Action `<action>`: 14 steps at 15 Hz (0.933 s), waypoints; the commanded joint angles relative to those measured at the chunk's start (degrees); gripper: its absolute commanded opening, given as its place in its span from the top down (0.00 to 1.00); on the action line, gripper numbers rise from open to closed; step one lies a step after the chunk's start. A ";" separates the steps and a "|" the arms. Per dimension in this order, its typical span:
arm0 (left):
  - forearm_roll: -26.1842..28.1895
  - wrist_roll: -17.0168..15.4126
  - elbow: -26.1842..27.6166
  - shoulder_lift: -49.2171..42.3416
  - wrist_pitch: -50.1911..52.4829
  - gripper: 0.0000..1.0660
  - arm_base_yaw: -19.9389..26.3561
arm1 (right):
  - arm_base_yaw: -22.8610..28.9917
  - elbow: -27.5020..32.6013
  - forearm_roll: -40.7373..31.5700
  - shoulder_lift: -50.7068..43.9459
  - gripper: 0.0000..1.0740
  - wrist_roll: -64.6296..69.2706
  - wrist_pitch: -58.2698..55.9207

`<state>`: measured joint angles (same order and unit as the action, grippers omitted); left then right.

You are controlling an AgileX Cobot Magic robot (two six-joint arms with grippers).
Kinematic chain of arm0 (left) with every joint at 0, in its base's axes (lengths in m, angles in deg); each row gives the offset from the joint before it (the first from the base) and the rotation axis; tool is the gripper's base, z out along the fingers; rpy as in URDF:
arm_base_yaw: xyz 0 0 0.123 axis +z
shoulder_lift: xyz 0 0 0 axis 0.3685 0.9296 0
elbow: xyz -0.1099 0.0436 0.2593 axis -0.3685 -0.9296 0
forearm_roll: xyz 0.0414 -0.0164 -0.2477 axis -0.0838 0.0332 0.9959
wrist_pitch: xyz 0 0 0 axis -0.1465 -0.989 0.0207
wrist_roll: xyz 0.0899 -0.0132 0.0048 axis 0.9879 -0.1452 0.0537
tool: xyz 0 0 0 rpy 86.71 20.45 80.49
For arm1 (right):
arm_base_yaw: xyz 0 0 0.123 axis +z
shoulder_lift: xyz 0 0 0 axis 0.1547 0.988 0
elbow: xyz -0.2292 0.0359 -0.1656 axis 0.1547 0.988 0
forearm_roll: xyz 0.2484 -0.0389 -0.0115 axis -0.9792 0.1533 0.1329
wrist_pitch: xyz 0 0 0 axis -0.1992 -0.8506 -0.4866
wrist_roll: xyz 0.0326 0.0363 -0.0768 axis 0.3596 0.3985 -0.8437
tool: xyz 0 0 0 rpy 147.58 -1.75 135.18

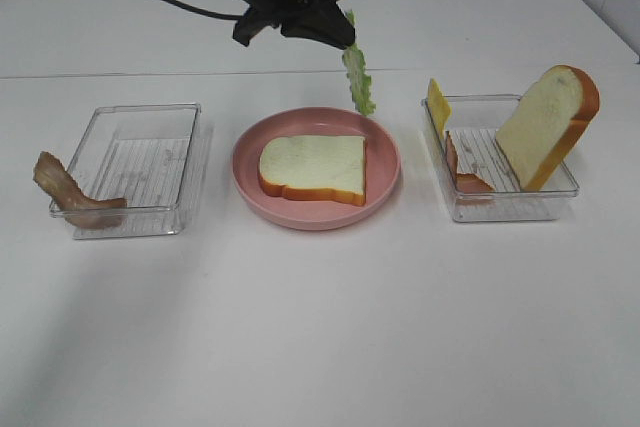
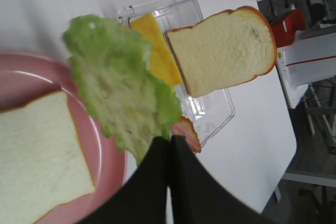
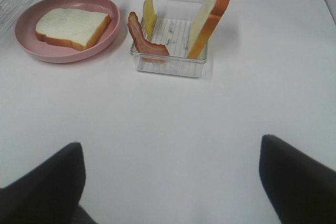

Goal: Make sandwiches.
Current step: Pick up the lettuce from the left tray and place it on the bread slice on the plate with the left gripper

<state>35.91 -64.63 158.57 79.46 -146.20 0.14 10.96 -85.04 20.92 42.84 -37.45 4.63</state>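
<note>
one lettuce [image 1: 357, 82] hangs, long axis vertical, pinched at its top end in the closed left gripper [image 1: 338, 37], over the far rim of the plate [image 1: 385, 152]. the bread [image 1: 312, 167] lies below the gripper, toward the near side; the drop probably needs that shift. right gripper [image 3: 169, 182] gapes empty, well apart.

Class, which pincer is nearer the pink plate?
Left. The left pincer holds lettuce just above the far rim of the plate; the right pincer hovers open over bare table, well away from it.
</note>
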 commanded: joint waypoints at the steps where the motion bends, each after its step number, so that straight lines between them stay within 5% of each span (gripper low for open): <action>1: 5.84 1.60 0.29 2.81 -0.11 1.00 -0.63 | -0.06 0.06 0.23 -0.52 0.21 -0.23 0.52; 4: 8.19 3.04 0.29 5.33 -1.60 1.00 -1.43 | -0.06 0.06 0.23 -0.52 0.21 -0.23 0.52; 11: -13.29 -2.01 0.29 5.84 -6.82 1.00 -0.97 | -0.06 0.06 0.23 -0.52 0.21 -0.23 0.52; 14: -17.25 -2.41 0.29 5.73 -8.19 1.00 -0.97 | -0.06 0.06 0.23 -0.52 0.21 -0.23 0.52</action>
<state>18.95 -66.87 158.57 85.42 -153.76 -0.95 10.96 -85.04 20.92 42.84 -37.45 4.63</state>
